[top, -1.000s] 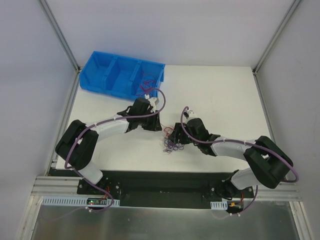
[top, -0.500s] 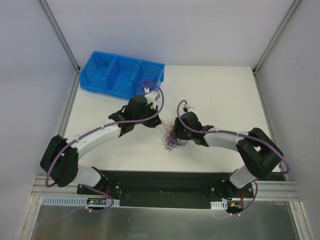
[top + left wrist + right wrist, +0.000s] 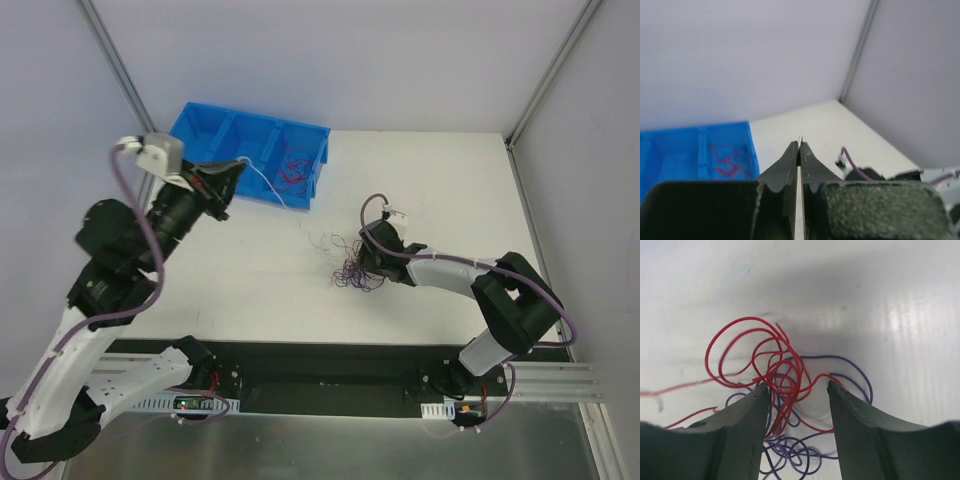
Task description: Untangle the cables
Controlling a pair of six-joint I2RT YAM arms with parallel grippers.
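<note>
The cables [image 3: 348,268] lie as a small bunch of red and purple wires on the white table, right of centre. My right gripper [image 3: 360,266] is low over them. In the right wrist view it [image 3: 797,390] stands open, its fingers straddling red loops [image 3: 771,360] and purple curls [image 3: 792,455]. My left gripper [image 3: 238,165] is raised high at the left, in front of the blue bin [image 3: 256,117]. It [image 3: 800,144] is shut on one white wire [image 3: 272,190], which trails down and right toward the table; a sliver [image 3: 800,138] shows at the fingertips.
The blue bin [image 3: 675,150] has three compartments, and the right one holds loose red wires [image 3: 293,170]. Metal frame posts [image 3: 120,70] stand at the back corners. The right arm [image 3: 865,172] shows below in the left wrist view.
My left gripper shut on the white wire and rose up and to the left, drawing it away from the bunch. The right gripper moved onto the bunch and narrowed somewhat.
</note>
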